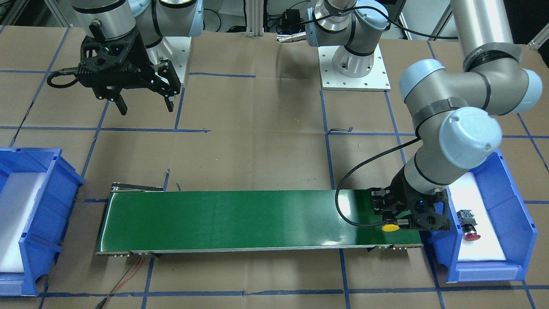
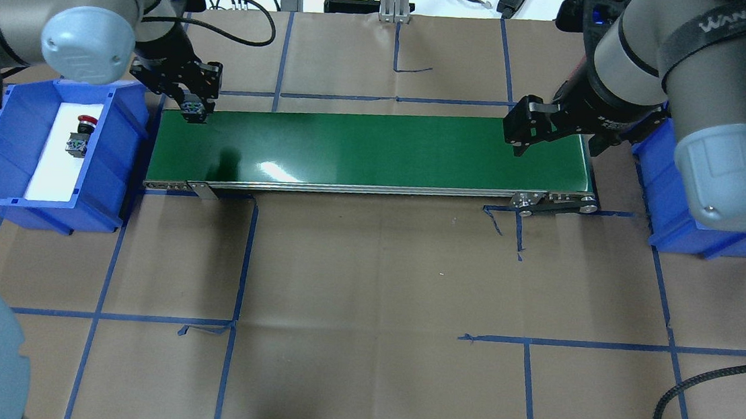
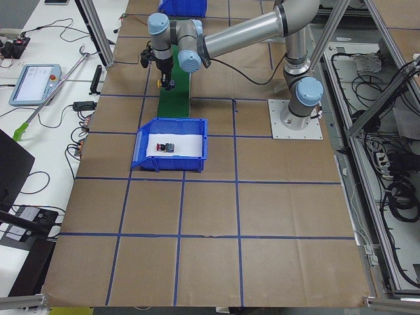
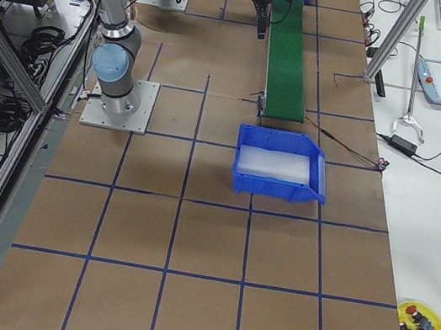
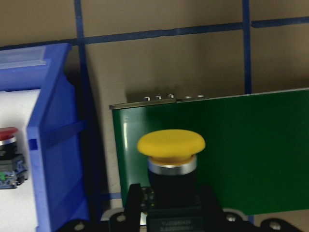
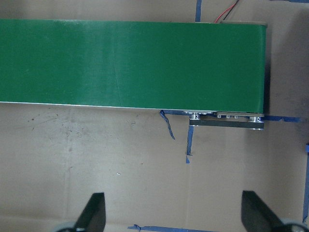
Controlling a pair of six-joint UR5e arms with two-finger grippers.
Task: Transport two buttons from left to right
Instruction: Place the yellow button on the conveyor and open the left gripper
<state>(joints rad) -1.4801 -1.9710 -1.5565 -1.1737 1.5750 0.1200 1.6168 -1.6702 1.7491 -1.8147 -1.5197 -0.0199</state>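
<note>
In the left blue bin (image 2: 117, 160) the red-capped button (image 2: 81, 133) lies on white padding, not yet moved. Just right of it the left tool (image 2: 193, 110) is pinching the yellow-capped button (image 5: 171, 147) by its black base, over the left end of the green conveyor belt (image 2: 378, 149) — whether it touches the belt I cannot tell. Far along, the right tool (image 1: 146, 104) hangs spread by the belt's right end, beside the right blue bin (image 2: 681, 240). The step looks like setting down the first button; next comes a gentle lowering and release, cap steady
</note>
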